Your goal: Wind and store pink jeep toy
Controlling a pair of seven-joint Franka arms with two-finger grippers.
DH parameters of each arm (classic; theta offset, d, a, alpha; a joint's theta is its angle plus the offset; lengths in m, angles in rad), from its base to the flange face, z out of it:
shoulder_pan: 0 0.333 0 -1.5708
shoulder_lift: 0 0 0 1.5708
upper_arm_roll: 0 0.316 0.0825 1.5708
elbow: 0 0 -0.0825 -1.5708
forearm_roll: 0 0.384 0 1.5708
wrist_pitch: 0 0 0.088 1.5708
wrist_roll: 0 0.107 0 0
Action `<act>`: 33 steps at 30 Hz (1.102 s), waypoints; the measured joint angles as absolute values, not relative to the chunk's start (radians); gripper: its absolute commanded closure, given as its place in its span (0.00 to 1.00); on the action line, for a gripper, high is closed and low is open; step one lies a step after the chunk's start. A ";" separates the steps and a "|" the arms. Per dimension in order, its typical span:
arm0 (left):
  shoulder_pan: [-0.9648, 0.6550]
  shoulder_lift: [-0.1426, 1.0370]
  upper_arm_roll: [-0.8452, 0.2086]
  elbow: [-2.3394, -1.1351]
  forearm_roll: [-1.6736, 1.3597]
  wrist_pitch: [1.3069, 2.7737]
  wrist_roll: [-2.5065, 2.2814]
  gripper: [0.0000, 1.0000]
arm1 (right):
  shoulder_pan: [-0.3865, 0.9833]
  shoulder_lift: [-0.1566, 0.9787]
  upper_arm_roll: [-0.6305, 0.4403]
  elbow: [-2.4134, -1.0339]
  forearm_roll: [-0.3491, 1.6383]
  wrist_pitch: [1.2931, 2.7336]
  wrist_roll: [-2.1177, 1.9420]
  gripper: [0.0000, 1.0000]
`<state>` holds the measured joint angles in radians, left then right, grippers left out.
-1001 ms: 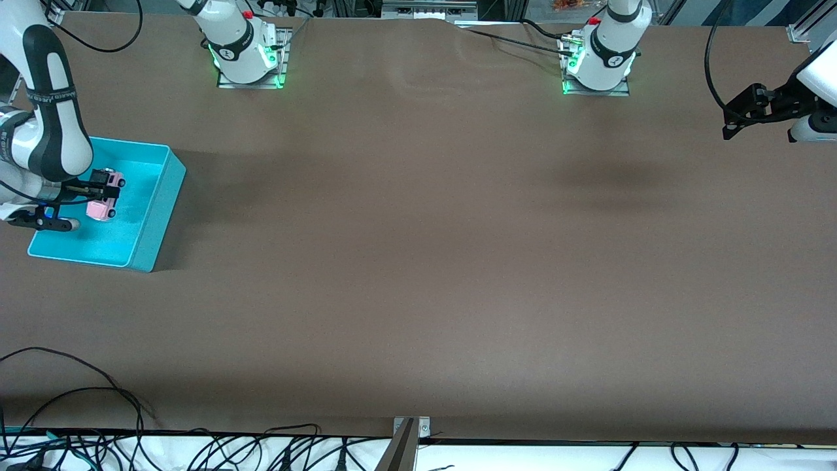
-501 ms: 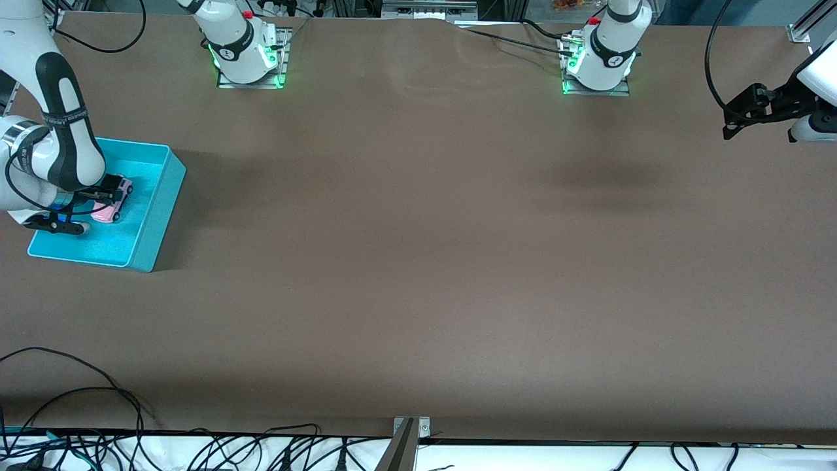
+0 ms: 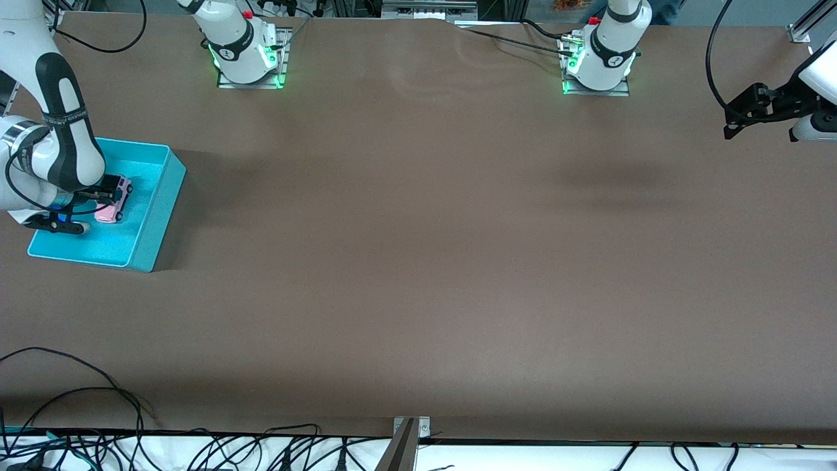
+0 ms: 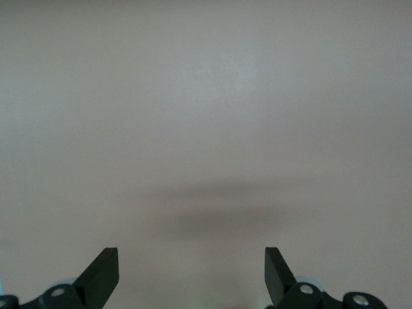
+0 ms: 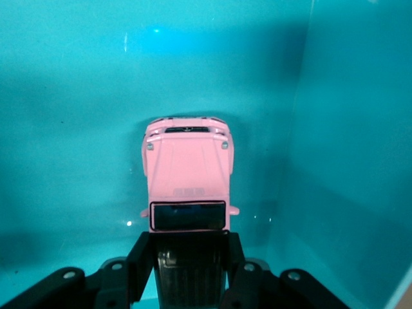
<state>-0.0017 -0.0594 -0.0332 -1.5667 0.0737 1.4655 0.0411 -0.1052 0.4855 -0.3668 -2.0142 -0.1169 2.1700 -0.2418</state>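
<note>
- The right gripper is down in the turquoise bin; its fingers sit on both sides of the pink jeep toy, but I cannot tell if they pinch it.
- The left gripper hangs over the bare surface, fingers spread wide.

A robotics lab: two white arm bases with green status lights are bolted to a long brown-covered table, aluminium framing at one corner and loose black cables along its near edge.
</note>
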 measured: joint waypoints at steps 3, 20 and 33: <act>-0.002 -0.059 -0.033 -1.567 0.074 1.465 0.041 0.00 | -0.105 0.479 -0.366 -2.013 -0.117 2.153 -0.242 0.00; -0.002 -0.083 -0.030 -1.567 0.073 1.450 0.041 0.00 | -0.094 0.316 -0.276 -2.003 -0.117 2.034 -0.241 0.00; 0.026 -0.086 -0.027 -1.569 0.035 1.447 0.070 0.00 | -0.062 0.189 -0.238 -1.985 -0.081 1.929 -0.238 0.00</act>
